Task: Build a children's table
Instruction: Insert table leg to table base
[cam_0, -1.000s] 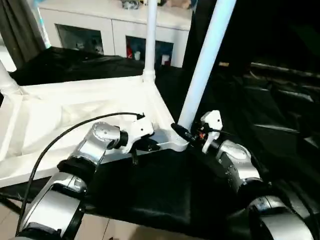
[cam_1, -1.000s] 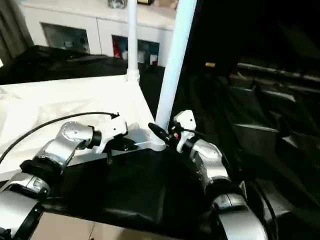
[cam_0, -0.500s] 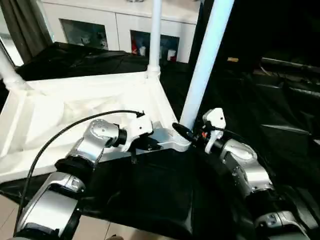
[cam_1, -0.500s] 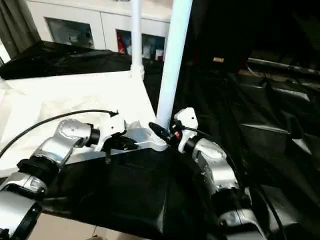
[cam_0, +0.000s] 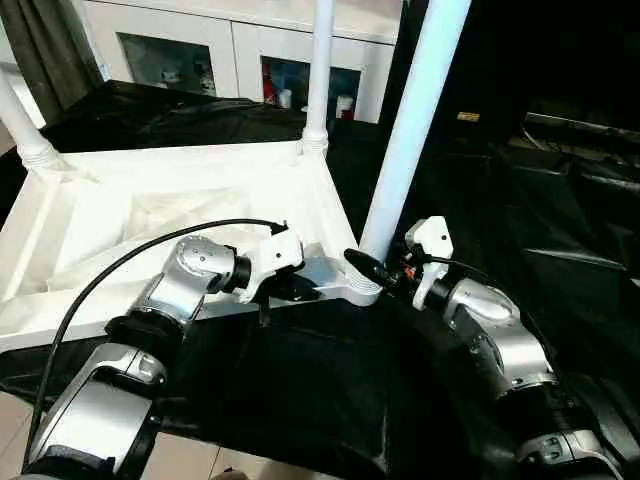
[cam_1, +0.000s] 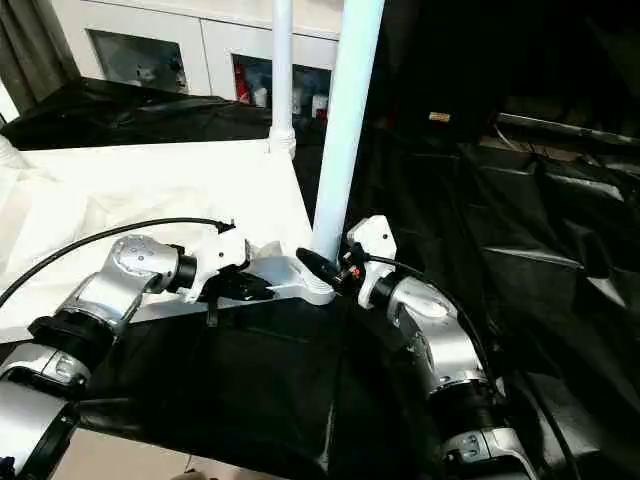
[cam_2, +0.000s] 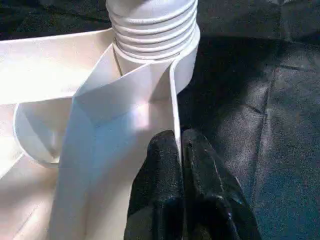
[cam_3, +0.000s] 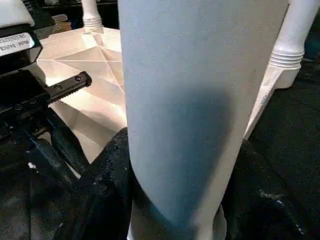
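Observation:
The white table top (cam_0: 150, 210) lies underside up on black cloth. Three white legs stand in its corner sockets: a thick one at the near right corner (cam_0: 410, 130), one at the far right (cam_0: 318, 70) and one at the far left (cam_0: 20, 125). My left gripper (cam_0: 295, 290) is shut on the thin near rim (cam_2: 172, 100), just short of the ribbed socket (cam_2: 152, 25). My right gripper (cam_0: 365, 268) is closed around the near right leg (cam_3: 190, 100) close to its base, with a black finger (cam_3: 107, 170) on each side.
A white cabinet (cam_0: 240, 50) with glass doors stands behind the work. Black cloth (cam_0: 300, 400) covers the bench in front of the top and drapes over bulky shapes to the right (cam_0: 560, 200). Pale floor (cam_0: 190, 460) shows below the bench's near edge.
The head camera has tilted, so the whole picture has shifted. Both grippers keep their holds at the near right corner, and the table top has turned slightly, its left side swinging toward the cabinet.

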